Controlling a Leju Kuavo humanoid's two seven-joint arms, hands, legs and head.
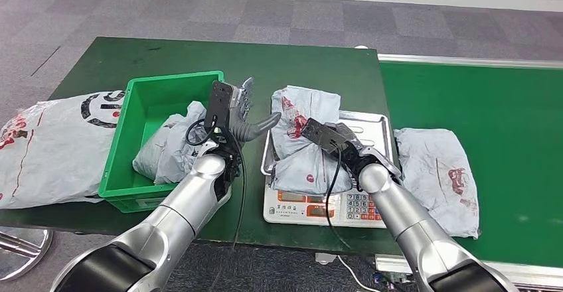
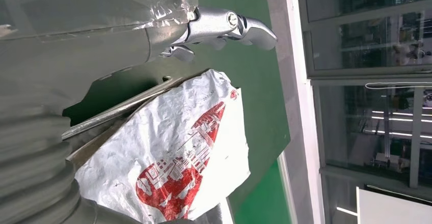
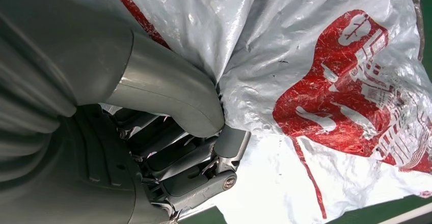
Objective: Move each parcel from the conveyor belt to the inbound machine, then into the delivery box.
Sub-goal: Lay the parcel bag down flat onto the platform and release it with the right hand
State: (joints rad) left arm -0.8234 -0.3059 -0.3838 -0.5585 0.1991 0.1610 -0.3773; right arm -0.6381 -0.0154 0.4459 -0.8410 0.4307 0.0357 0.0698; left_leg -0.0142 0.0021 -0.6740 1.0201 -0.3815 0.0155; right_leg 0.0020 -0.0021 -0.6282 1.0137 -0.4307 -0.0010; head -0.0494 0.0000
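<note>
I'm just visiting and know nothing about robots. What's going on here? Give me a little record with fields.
Setting: green table beside a green conveyor belt
On the scale: grey parcel with red print lying on its metal tray
Right hand: grips that parcel, thumb pressed into the plastic
Left hand: open, raised between the green box and the scale, holding nothing
In the green box: one grey parcel
On the belt: another parcel
Left of box: large grey bag
</note>
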